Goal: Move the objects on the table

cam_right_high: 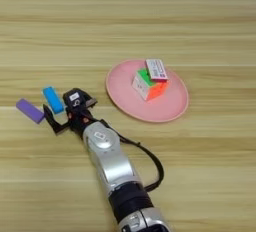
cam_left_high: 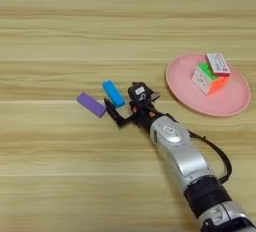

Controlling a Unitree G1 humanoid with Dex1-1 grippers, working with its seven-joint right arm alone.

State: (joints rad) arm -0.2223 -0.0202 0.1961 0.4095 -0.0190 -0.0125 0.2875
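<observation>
My arm stretches toward ten o'clock, my gripper (cam_left_high: pixel 125 109) spread wide with nothing in it, just beside the blue bar (cam_left_high: pixel 113 93).
</observation>
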